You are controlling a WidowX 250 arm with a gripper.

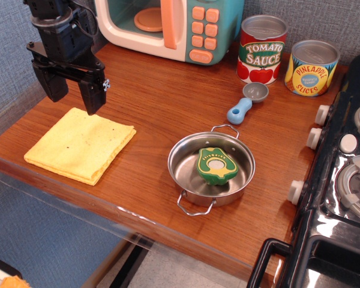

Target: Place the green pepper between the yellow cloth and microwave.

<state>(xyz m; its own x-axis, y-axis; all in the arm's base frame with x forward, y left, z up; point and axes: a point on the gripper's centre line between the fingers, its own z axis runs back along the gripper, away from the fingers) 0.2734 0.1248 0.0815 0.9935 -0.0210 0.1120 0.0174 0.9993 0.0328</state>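
The green pepper (216,165) lies cut face up inside a small steel pot (183,159) near the middle of the wooden counter. The yellow cloth (79,145) lies folded at the counter's front left. The microwave (171,24) stands at the back, white and teal with a salmon handle and an orange plate inside. My gripper (72,96) is black, hangs above the cloth's far edge, left of the microwave's front, with its fingers apart and nothing between them. It is far left of the pepper.
A tomato sauce can (261,49) and a pineapple slices can (311,68) stand at the back right. A blue and grey measuring spoon (246,102) lies behind the pot. A toy stove (348,180) borders the counter's right side. The counter's front edge runs diagonally.
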